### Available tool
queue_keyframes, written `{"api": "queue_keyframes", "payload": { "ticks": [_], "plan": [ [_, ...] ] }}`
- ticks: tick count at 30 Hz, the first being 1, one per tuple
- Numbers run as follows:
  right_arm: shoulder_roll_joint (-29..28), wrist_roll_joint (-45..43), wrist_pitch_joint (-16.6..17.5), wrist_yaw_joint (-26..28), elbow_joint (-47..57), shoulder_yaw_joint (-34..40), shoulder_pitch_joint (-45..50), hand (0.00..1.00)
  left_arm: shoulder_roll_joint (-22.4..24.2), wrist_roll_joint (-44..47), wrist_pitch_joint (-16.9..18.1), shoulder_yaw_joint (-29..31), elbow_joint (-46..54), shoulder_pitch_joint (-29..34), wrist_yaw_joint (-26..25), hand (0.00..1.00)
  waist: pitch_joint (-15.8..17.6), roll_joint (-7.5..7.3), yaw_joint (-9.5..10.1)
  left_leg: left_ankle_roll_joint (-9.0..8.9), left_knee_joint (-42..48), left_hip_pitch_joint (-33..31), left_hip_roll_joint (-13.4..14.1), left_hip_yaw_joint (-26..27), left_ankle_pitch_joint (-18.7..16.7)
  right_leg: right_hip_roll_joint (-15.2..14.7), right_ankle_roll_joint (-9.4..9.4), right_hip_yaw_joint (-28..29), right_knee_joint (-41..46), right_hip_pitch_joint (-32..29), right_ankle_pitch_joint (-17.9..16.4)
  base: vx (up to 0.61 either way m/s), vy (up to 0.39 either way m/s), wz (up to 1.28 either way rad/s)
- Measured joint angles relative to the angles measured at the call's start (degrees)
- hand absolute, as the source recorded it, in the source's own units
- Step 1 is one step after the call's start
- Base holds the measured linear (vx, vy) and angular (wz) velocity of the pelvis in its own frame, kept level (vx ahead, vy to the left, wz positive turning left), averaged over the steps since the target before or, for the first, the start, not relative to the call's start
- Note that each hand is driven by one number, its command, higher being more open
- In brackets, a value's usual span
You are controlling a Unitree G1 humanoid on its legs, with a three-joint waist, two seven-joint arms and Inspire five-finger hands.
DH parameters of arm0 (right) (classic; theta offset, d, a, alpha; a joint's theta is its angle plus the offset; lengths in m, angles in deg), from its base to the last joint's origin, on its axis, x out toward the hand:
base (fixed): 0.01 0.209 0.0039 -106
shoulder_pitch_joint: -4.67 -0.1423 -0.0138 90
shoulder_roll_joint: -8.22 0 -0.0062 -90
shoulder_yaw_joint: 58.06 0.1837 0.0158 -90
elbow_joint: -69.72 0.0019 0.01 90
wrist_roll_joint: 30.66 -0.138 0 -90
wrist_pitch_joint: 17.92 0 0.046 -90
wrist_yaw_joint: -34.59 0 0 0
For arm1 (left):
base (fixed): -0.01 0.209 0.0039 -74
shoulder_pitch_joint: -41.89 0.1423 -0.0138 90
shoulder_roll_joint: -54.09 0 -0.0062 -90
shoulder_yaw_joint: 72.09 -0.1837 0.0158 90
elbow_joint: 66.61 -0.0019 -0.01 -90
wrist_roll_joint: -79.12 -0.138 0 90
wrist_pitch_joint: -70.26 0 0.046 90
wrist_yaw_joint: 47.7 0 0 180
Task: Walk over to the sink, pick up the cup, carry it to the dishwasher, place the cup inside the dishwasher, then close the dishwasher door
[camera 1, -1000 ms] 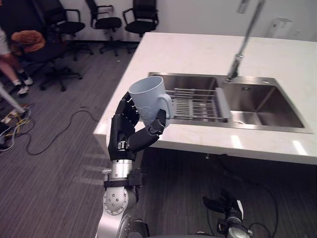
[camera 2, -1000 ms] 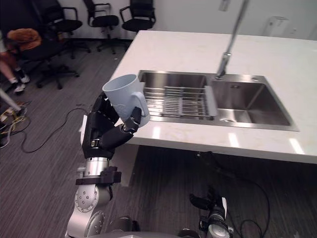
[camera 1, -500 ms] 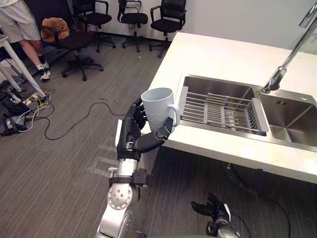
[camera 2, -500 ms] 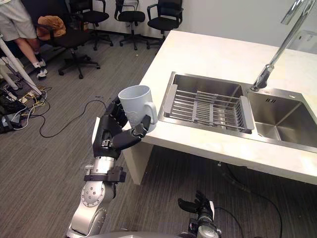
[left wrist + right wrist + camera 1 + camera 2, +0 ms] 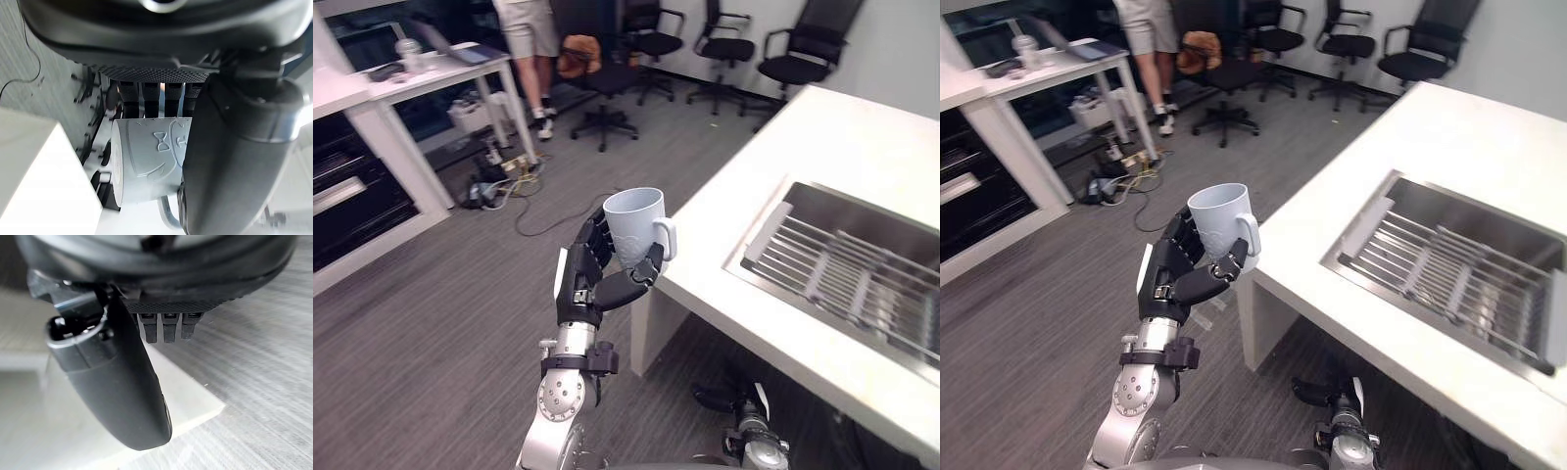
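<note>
Left eye view: left hand (image 5: 592,279) is raised off the counter (image 5: 822,147) corner, fingers and thumb wrapped round the cup (image 5: 634,223), which is upright, mouth up, handle toward the counter. Against half a second ago the whole picture has swung: sink (image 5: 862,264) and rack (image 5: 852,284) have slid to the right edge, a person and chairs have slid right too, while a desk (image 5: 440,73) and dark cabinet fronts (image 5: 352,206) have come in on the left. That is the camera turning, not the things moving. The hand and cup sit much as before in the picture, so the grip looks unchanged. Judgement: pickup is done, carry is under way, and the robot is turning from the sink toward the dishwasher. I can't tell if the dark fronts are it. Right hand (image 5: 720,399) hangs low, fingers loose, empty. Right eye view: same scene, cup (image 5: 1222,217) in the left hand (image 5: 1175,279), apart from the counter. Left wrist view: fingers (image 5: 151,95) curl over the cup (image 5: 146,166) and the thumb (image 5: 230,161) presses the near side. The cup shows a raised bow shape, with no readable writing or brand. Right wrist view: right hand (image 5: 122,391) is slack and holds nothing, with floor (image 5: 254,357) beyond. No labels are legible here either.
</note>
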Motion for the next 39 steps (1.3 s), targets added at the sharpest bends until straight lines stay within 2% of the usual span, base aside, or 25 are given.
{"api": "queue_keyframes", "payload": {
  "ticks": [2,3,4,5,6,7,8,9,10,14,17,18,19,20,22,23,24,25,26,27,28,30,34,39],
  "plan": [
    [-0.40,0.00,0.02,-0.08,-0.11,-0.64,-0.06,0.90,0.03,0.48,0.00,0.24,0.05,0.07,0.17,0.30,0.11,-0.16,0.40,0.24,0.93,-1.78,0.60,2.76,0.27,-0.61,-0.03,-3.08,-0.92,1.05,0.04,-0.01,0.025,0.78],
    [-1.24,0.01,0.02,-0.07,-0.29,-0.69,0.00,0.90,-0.11,0.94,0.00,0.36,0.05,0.21,0.17,0.30,0.35,-0.57,1.25,1.72,1.04,-2.58,3.06,8.59,-0.32,-0.98,0.07,-4.66,-1.43,1.77,0.10,0.01,0.031,0.77],
    [-1.90,0.00,0.01,-0.13,-0.51,-0.83,0.11,0.90,-0.61,1.35,0.00,0.50,0.03,0.25,0.13,0.30,0.51,-1.14,1.31,2.07,0.72,-2.80,6.52,16.95,-0.52,-1.54,0.30,-6.45,-2.14,2.57,0.23,0.03,0.033,0.88],
    [-2.17,0.01,0.01,-0.22,-0.69,-1.12,0.09,0.90,-0.94,1.53,0.01,0.48,0.01,0.23,0.14,0.30,0.53,-1.56,1.09,2.33,0.44,-2.83,7.99,20.82,-0.39,-2.05,0.53,-7.44,-2.85,3.11,0.37,0.07,0.101,1.11],
    [-2.24,0.04,0.01,-0.57,-0.93,-1.79,-0.11,0.90,-1.22,1.54,0.01,0.17,-0.05,0.10,0.21,0.30,0.60,-1.84,0.65,3.19,0.49,-3.16,10.82,28.50,0.13,-3.10,1.02,-9.28,-4.04,3.66,0.70,0.07,0.137,1.19],
    [-1.94,0.45,0.01,-0.72,-1.89,-1.76,-0.68,0.90,-1.48,1.56,0.05,-0.32,-0.27,-0.04,0.28,0.30,0.54,-1.81,0.09,4.08,0.59,-3.42,12.59,34.74,0.89,-3.94,1.31,-10.06,-4.90,3.75,0.76,0.07,0.172,1.16],
    [-1.79,0.46,0.01,-0.79,-2.65,-1.76,-1.16,0.90,-1.79,1.56,0.07,-0.65,-0.51,-0.14,0.33,0.30,0.51,-1.76,-0.12,3.97,-0.04,-3.42,12.52,36.21,1.56,-4.23,1.52,-9.97,-5.53,3.89,0.89,0.10,0.233,1.06],
    [-1.48,0.48,-0.08,-0.84,-4.02,-1.75,-1.92,0.90,-2.61,1.56,0.08,-1.37,-0.80,-0.25,0.44,0.30,0.48,-1.75,-0.28,2.43,-2.00,-3.34,10.96,35.87,3.47,-5.20,2.11,-8.72,-6.69,4.24,1.27,0.15,0.301,0.86],
    [-1.53,0.62,-0.39,-0.90,-5.09,-1.76,-2.71,0.90,-3.80,1.55,0.07,-1.94,-0.99,-0.28,0.46,0.30,0.62,-2.10,-0.01,1.83,-2.95,-3.13,9.15,35.19,4.49,-6.35,2.74,-7.65,-7.57,4.85,1.78,0.13,0.253,0.73],
    [-2.10,2.29,-0.45,-0.67,-5.86,-2.38,-4.58,0.90,-5.57,1.59,0.06,-2.18,-2.06,-0.11,0.44,0.30,0.55,-2.16,0.19,2.54,-3.93,-1.35,7.44,34.67,4.15,-7.61,3.11,-4.97,-5.39,5.26,4.54,0.14,0.184,0.22],
    [-1.65,4.47,-0.44,-0.66,-6.68,-2.84,-6.23,0.90,-5.66,1.49,0.07,-3.91,-2.26,-0.09,0.93,0.30,0.51,-2.22,-0.33,2.96,-8.61,3.33,5.20,34.40,4.33,-10.23,3.23,-2.35,8.52,0.66,5.46,0.09,0.153,0.09],
    [-1.24,4.94,-0.44,-0.65,-6.75,-2.84,-6.19,0.90,-5.68,1.38,0.07,-4.98,-2.55,0.00,1.56,0.30,0.45,-1.94,-0.82,3.46,-10.46,5.09,4.63,33.30,4.58,-10.62,1.60,0.35,15.60,-2.54,7.09,0.07,0.079,0.28],
    [-1.20,5.04,-0.45,-0.62,-6.84,-2.84,-6.15,0.90,-5.84,1.32,0.08,-5.36,-2.66,0.00,1.89,0.30,0.56,-1.66,-1.20,3.61,-11.09,5.60,4.47,32.73,4.61,-10.23,0.78,2.54,18.73,-4.17,6.99,0.09,0.070,0.54],
    [-1.27,5.28,-0.46,-0.52,-6.94,-2.96,-6.09,0.90,-5.92,1.14,0.10,-5.46,-3.06,-0.01,2.44,0.30,0.65,-1.40,-2.35,3.79,-11.77,6.00,4.38,30.69,4.50,-7.73,0.55,7.04,20.84,-6.09,1.76,0.08,0.013,0.65],
    [-1.05,6.28,-0.46,-0.54,-6.88,-3.01,-5.80,0.90,-5.86,0.77,0.23,-5.30,-4.59,-0.37,2.58,0.30,0.66,-1.40,-3.41,3.64,-12.41,6.58,4.22,27.89,4.28,-3.19,0.33,12.51,18.94,-9.56,-2.78,0.11,-0.054,0.83],
    [-0.77,6.39,-0.47,-0.54,-6.56,-3.02,-5.22,0.90,-5.87,0.78,0.23,-5.30,-5.56,-0.46,2.57,0.30,0.66,-1.40,-3.84,3.09,-11.86,6.54,4.11,26.29,4.14,-0.95,0.42,14.82,15.19,-10.84,-3.12,0.12,-0.095,0.78],
    [-0.66,6.51,-0.47,-0.57,-6.07,-3.03,-4.68,0.90,-5.89,0.78,0.23,-5.33,-5.91,-0.46,2.57,0.30,0.55,-1.59,-3.86,2.68,-11.08,6.35,3.80,25.50,3.89,-0.28,0.87,15.64,11.85,-11.13,-2.63,0.16,-0.115,0.88],
    [-0.52,6.59,-0.47,-0.72,-4.82,-3.40,-3.65,0.90,-6.19,0.81,0.25,-5.12,-6.25,-0.58,2.57,0.30,0.04,-3.46,-3.83,2.02,-8.72,5.42,2.10,23.79,2.87,-0.57,1.23,16.31,4.27,-11.09,3.29,0.14,-0.110,0.71],
    [0.19,6.61,-0.44,-0.71,-4.77,-3.58,-3.51,0.90,-5.55,0.82,0.38,-5.13,-7.48,-0.87,2.59,0.30,0.16,-2.55,-3.95,1.80,-7.62,5.21,2.31,22.85,2.10,-0.90,1.55,15.60,4.92,-10.81,2.57,0.24,-0.154,0.70],
    [1.59,6.64,-0.63,-0.72,-4.65,-3.76,-3.25,0.90,-4.97,0.82,-0.01,-5.25,-8.40,-0.35,2.56,0.30,-0.42,-0.31,-3.61,1.31,-6.58,4.80,3.46,21.70,1.80,-0.07,1.22,14.68,2.95,-9.12,2.80,0.21,-0.126,0.33],
    [2.58,6.67,-0.64,-0.66,-4.31,-4.17,-3.01,0.90,-4.89,0.82,0.00,-5.32,-8.39,0.09,2.57,0.30,-0.83,1.21,-2.85,0.51,-6.65,4.90,4.82,21.62,1.31,1.13,0.53,14.01,1.04,-7.97,3.34,0.23,-0.131,0.19],
    [2.95,6.73,-0.65,-0.67,-3.83,-4.29,-2.79,0.90,-4.64,0.82,0.08,-5.22,-8.24,0.03,2.63,0.30,-1.41,2.21,-2.55,0.11,-7.99,5.85,6.03,21.32,1.22,2.36,-0.13,13.11,-0.88,-6.47,3.76,0.14,-0.108,0.08],
    [3.35,7.31,-0.63,-0.75,-2.87,-4.00,-2.24,0.90,-4.18,0.83,0.23,-5.37,-7.85,0.11,3.06,0.30,-1.80,2.19,-2.22,-0.85,-10.65,6.71,6.90,20.27,2.12,3.58,-0.82,11.99,-5.77,-3.87,5.69,0.07,-0.053,0.09],
    [3.45,7.29,-0.65,-0.75,-3.02,-3.58,-1.06,0.90,-4.65,0.86,0.22,-5.10,-7.86,0.15,3.00,0.30,-2.13,1.42,-2.29,-0.32,-13.40,7.32,6.00,18.11,4.17,2.44,-0.20,9.89,-10.20,-1.53,7.74,0.00,0.021,0.22]
  ]
}}
